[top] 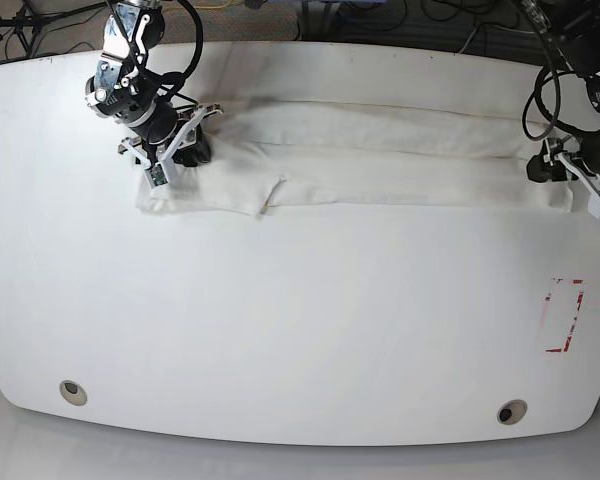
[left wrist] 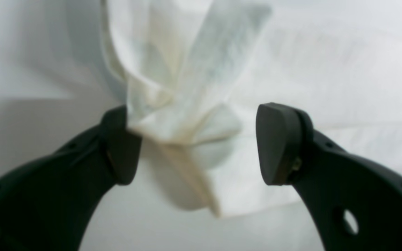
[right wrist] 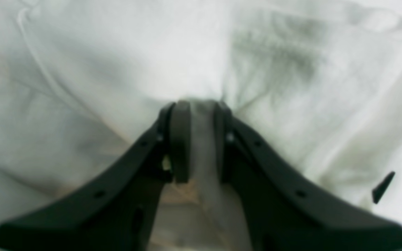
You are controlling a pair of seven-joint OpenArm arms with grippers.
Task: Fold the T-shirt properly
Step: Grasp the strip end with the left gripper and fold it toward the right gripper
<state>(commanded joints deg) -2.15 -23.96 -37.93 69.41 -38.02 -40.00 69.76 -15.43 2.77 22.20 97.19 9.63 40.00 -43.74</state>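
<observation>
We see the T-shirt [top: 380, 155] stretched along the table's [top: 300, 330] far edge; right gripper [right wrist: 197, 139] jaws pinch its cloth, left gripper [left wrist: 197, 146] jaws gape at a bunched corner.

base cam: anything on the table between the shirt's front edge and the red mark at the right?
No, that stretch is bare. In the base view only white tabletop lies between the T-shirt and the red mark.

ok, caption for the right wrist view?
Right gripper shut on a bunched fold of the white T-shirt.
</observation>
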